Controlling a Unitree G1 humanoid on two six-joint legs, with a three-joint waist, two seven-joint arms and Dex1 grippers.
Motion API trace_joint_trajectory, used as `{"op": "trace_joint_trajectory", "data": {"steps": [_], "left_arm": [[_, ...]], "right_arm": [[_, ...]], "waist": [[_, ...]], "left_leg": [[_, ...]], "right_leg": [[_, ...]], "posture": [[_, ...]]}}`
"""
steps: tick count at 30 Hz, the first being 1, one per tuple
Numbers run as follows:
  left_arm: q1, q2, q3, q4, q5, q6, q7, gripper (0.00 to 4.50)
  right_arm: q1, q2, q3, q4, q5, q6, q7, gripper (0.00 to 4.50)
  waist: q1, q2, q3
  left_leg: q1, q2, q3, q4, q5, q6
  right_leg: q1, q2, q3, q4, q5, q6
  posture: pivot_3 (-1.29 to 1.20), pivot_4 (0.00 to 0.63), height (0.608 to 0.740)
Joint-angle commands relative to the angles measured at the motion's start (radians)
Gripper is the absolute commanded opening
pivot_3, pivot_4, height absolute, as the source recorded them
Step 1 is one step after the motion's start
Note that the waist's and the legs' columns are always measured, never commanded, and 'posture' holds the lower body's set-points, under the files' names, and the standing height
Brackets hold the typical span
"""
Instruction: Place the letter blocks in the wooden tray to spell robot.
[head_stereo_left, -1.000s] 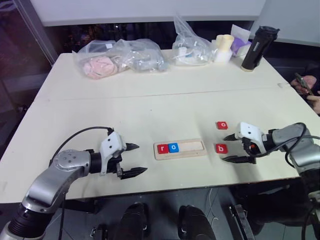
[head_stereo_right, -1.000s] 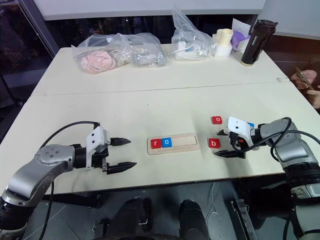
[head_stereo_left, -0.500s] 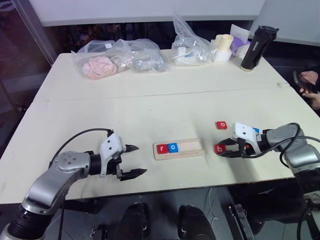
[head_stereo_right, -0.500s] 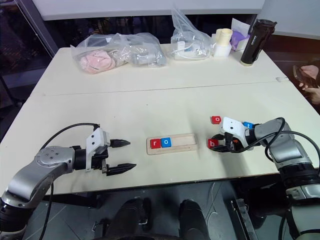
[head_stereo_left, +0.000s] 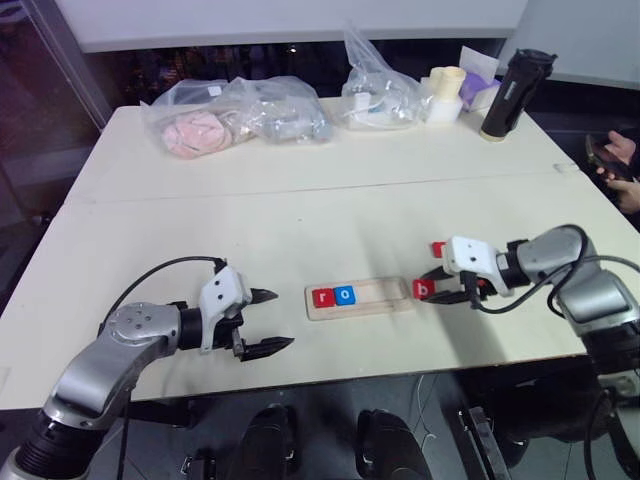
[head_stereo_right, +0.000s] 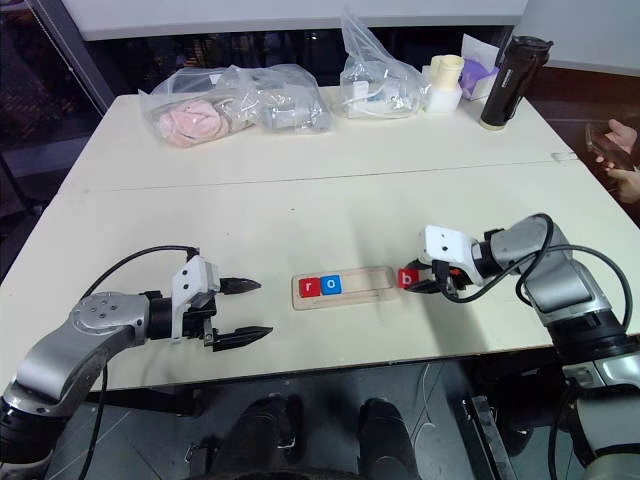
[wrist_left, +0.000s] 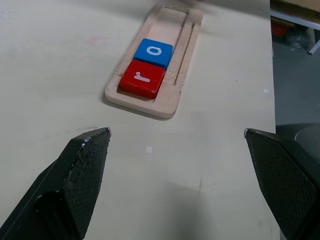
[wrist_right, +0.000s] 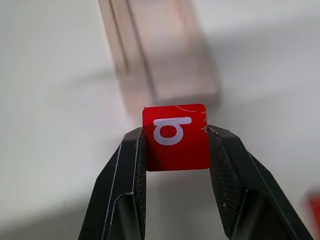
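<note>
The wooden tray (head_stereo_left: 382, 296) lies at the table's front middle, with a red r block (head_stereo_left: 322, 297) and a blue o block (head_stereo_left: 345, 295) side by side at its left end. My right gripper (head_stereo_left: 432, 287) is shut on the red b block (wrist_right: 175, 137) and holds it just above the table at the tray's right end. Just behind that gripper, a red o block (head_stereo_left: 438, 248) lies on the table. To the left of the tray my left gripper (head_stereo_left: 270, 320) hovers open and empty, pointing at the tray (wrist_left: 172, 95).
Along the far edge are plastic bags (head_stereo_left: 235, 115) of items, another bag (head_stereo_left: 378, 95), white cups (head_stereo_left: 448, 95) and a black bottle (head_stereo_left: 512, 92). A person's hand with a phone (head_stereo_left: 612, 160) shows at the right edge. A seam (head_stereo_left: 300, 190) crosses the table.
My right gripper closed on the red b block, lifted it and carried it left to the tray's right end. The left gripper stayed still.
</note>
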Motion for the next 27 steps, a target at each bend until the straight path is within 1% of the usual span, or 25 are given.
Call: {"op": "trace_joint_trajectory", "data": {"steps": [1,4,10,27], "left_arm": [[-0.013,0.001,0.010,-0.008,-0.001,-0.022,-0.003,4.50],[-0.005,0.000,0.012,-0.015,-0.002,-0.023,0.000,4.50],[0.016,0.000,0.021,-0.030,-0.004,-0.023,0.013,4.50],[0.038,-0.002,0.018,-0.049,-0.011,-0.022,0.038,4.50]], "right_arm": [[-0.039,0.043,0.042,-0.046,0.006,0.015,0.014,1.15],[-0.065,0.091,0.081,-0.053,-0.005,0.027,0.013,1.15],[-0.082,0.149,0.126,-0.031,-0.030,0.028,-0.010,1.15],[-0.120,0.200,0.142,0.031,-0.047,0.020,-0.020,1.15]], "waist": [[0.002,0.000,0.000],[0.001,0.000,0.000],[0.001,0.000,0.000],[0.001,0.000,0.000]], "left_leg": [[0.000,0.000,0.000,0.000,0.000,0.000],[-0.001,0.000,0.000,0.000,0.000,0.000],[-0.001,0.000,0.000,0.000,0.000,0.000],[-0.001,0.000,0.000,0.000,0.000,-0.001]], "right_leg": [[0.000,0.000,0.000,0.000,0.000,0.000],[0.000,0.000,0.000,-0.001,0.000,0.000],[-0.001,0.000,0.000,-0.001,0.000,0.000],[-0.001,0.000,0.000,-0.001,0.000,0.000]], "posture": [[0.00,0.150,0.725],[0.00,0.150,0.725],[0.00,0.150,0.725],[0.00,0.150,0.725]]}}
